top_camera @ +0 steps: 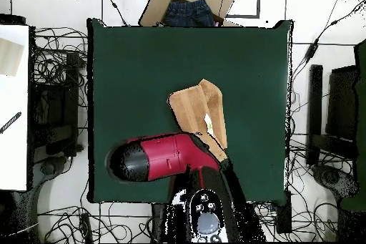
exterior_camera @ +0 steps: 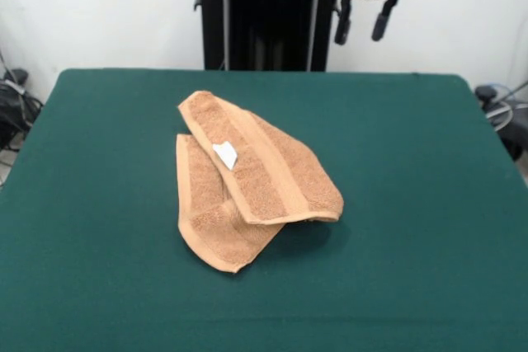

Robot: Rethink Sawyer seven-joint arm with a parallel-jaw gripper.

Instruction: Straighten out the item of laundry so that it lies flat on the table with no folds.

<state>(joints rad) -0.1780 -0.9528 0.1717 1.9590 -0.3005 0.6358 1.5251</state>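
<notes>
No readable text, numbers or brand marks anywhere in either view. Small white tag (exterior_camera: 224,154) on the folded towel (exterior_camera: 252,179) too small to read; any mark on it not legible.

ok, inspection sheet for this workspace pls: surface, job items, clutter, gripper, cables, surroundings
Surface: table, dark green cloth, bare around the towel.
Job's things: towel near the table's middle, folded over itself in layers, not flat; white tag showing on top.
Clutter: nothing seen on the table.
Gripper: gripper raised at the far edge, open, holding nothing, clear of the towel.
Cables: tangled cables on the floor around the table.
Surroundings: cardboard box with dark cloth beside the table; white wall behind.
</notes>
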